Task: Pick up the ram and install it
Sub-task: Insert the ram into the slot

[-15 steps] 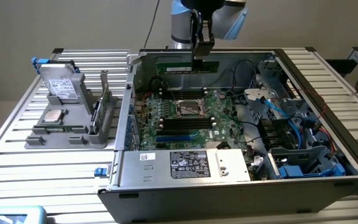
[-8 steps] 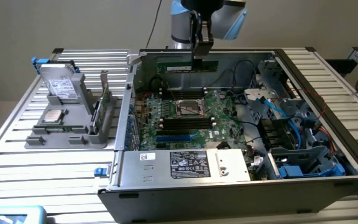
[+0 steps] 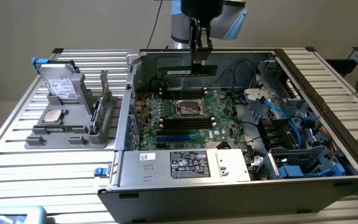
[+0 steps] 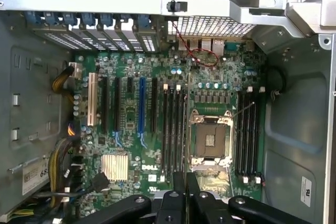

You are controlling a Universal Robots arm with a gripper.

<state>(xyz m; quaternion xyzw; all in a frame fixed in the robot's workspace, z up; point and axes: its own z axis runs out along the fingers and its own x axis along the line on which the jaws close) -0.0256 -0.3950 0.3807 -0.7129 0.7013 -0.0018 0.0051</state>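
Nearest the camera: labelled metal cover (image 3: 188,164) at the case's (image 3: 131,88) front edge, well below the gripper (image 3: 201,59) and on its near side.

Off the gripper toward the exterior view's left, outside the case: grey holder (image 3: 67,133) with a card standing in it (image 3: 104,100) and a square chip (image 3: 54,115) lying flat. Well apart from the gripper.

Gripper: clenched on the ram (image 3: 175,71), pinching its upper edge a little off centre. More of the stick juts toward the exterior view's left.

Ram: hangs in the air inside the open case, over the far part of the board (image 3: 219,109), touching nothing but the fingers.

Orientation: on edge, level. Long axis runs across the exterior view, left to right, parallel to the slots (image 3: 185,88) below it.

Wrist view: gripper (image 4: 186,195) looks straight down on the socket (image 4: 210,140) with the black slots (image 4: 173,129) just beside it. All look empty.

Progress (judged): pick-up done, ram carried over the board. Left: seating it in a slot, which is not yet done.
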